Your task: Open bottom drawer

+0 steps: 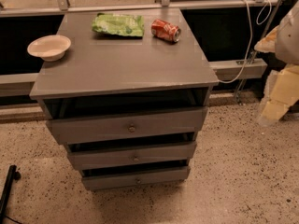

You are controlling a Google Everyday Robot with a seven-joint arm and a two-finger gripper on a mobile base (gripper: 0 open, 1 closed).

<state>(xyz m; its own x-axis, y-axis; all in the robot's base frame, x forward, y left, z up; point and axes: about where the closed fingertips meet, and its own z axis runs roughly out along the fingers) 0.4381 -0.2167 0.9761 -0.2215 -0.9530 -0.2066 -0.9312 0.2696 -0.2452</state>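
blurred gripper (280, 93) cut off right, bottom drawer (136, 177) apart

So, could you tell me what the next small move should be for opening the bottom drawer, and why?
Probably bring the gripper, which sits at the right edge of the view, leftward and down toward the knob of the bottom drawer. The gripper is far from that knob, and nothing touches the drawer.

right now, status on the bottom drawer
gripper far right, away from the cabinet. bottom drawer untouched, knob in view. nothing on the floor before it.
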